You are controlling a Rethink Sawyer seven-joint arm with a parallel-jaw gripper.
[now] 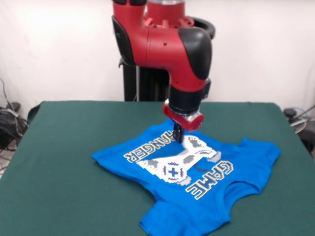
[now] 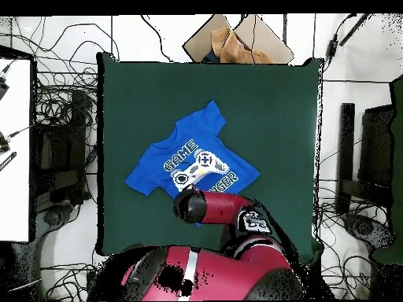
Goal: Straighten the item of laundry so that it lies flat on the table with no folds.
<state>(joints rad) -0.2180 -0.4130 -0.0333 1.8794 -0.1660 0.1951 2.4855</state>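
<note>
The bright blue T-shirt [image 1: 162,206] lies print up on the dark green table [image 1: 59,162], turned diagonally, right of the middle. Its sleeves and neck area near the front edge lie spread out and nearly flat. My gripper [image 1: 178,137] points straight down on the shirt's far edge, by the "CHANGER" lettering. Its fingers stand close together at the fabric. In the overhead view the shirt [image 2: 157,169] lies left of the middle of the table [image 2: 268,118]. My red arm [image 2: 224,208] covers its hem and hides the gripper.
The robot's pedestal [image 1: 142,83] stands behind the table's far edge. Brown cardboard [image 2: 236,43] lies just past the table's edge opposite the robot. Cables [image 2: 59,118] and dark equipment [image 2: 346,149] line both sides of the table. Bare green cloth surrounds the shirt.
</note>
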